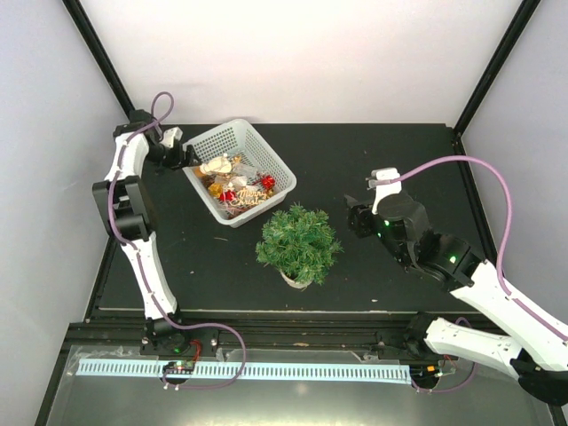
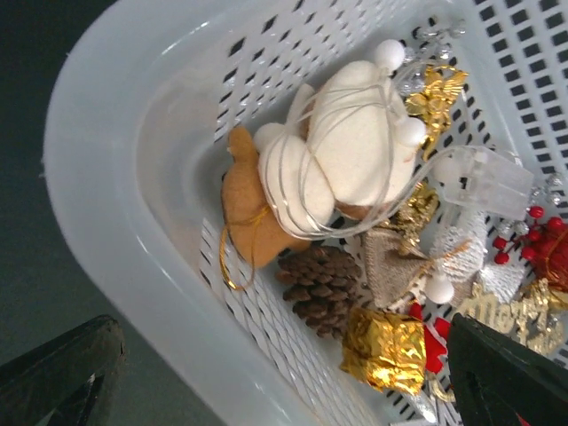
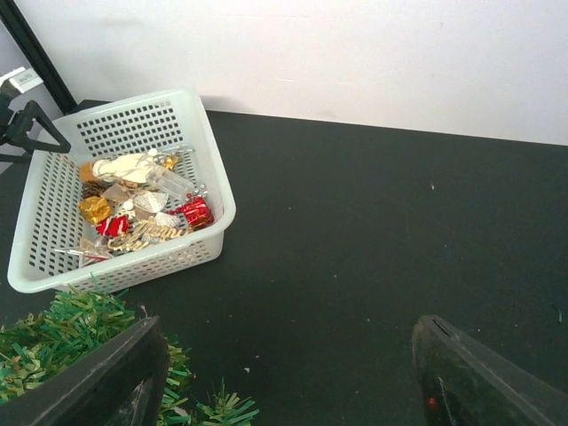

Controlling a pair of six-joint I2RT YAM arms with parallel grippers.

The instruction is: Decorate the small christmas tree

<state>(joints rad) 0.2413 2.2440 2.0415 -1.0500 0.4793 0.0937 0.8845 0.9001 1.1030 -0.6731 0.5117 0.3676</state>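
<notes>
Desk [image 1: 382,151]: black top, pale walls around it.

Left arm [image 1: 133,209] stood along the left edge, wrist at the far-left corner. Right arm [image 1: 470,275] bent in from the near-right corner.

Basket [image 1: 271,160]: white mesh, set cornerwise, left of centre toward the far edge.

Tree [image 1: 299,242]: upright on a white base [image 1: 295,280], mid-desk toward the near edge, just beside the basket's near corner. Could not tell whether the needles touched the basket.

Left fingers [image 2: 62,373]: wide apart, nothing held. They straddled the basket's left corner, one over bare desk outside the wall, the other above the ornaments inside.

Right fingers [image 3: 98,382]: apart, empty, above the desk just right of the tree and facing the basket.

Basket contents, heaped toward its near side:
- white padded ornament [image 2: 355,142] with small white balls, looped in thin cord, lying on a tan figure [image 2: 248,213]
- pine cone [image 2: 319,288] next to these
- gold parcel [image 2: 383,349] by the cone
- red parcel [image 3: 197,213]
- gold lettering [image 2: 515,315]
</notes>
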